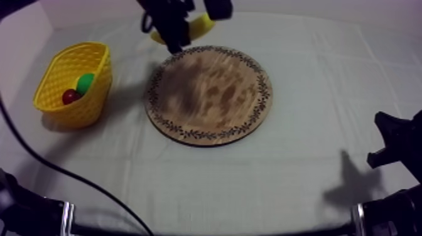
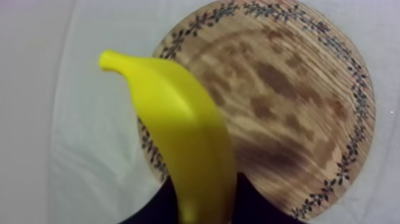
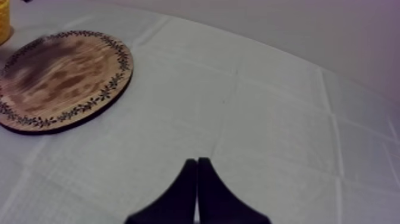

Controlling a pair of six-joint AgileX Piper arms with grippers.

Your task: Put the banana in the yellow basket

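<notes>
At the table's left stands a yellow plastic lattice basket [image 1: 66, 114], holding a small red fruit [image 1: 70, 96] and a green rounded toy [image 1: 85, 82], possibly a pear, though it is hard to tell. Right of it and farther back, the left gripper [image 1: 178, 34] hangs above the far-left edge of a round wooden board with a leaf-patterned rim [image 1: 210, 94]. Its black fingers [image 2: 149, 211] are clamped round the middle of a yellow toy banana [image 2: 178, 137], which is in the air, off the board. The banana's long axis runs out on both sides of the fingers, its tip past the board's rim. The basket lies to the banana's left and nearer the table's front, well apart; the left arm is plainly the nearer one. At the far right, the right gripper [image 3: 197, 173] rests low, its fingers pressed together on nothing.
</notes>
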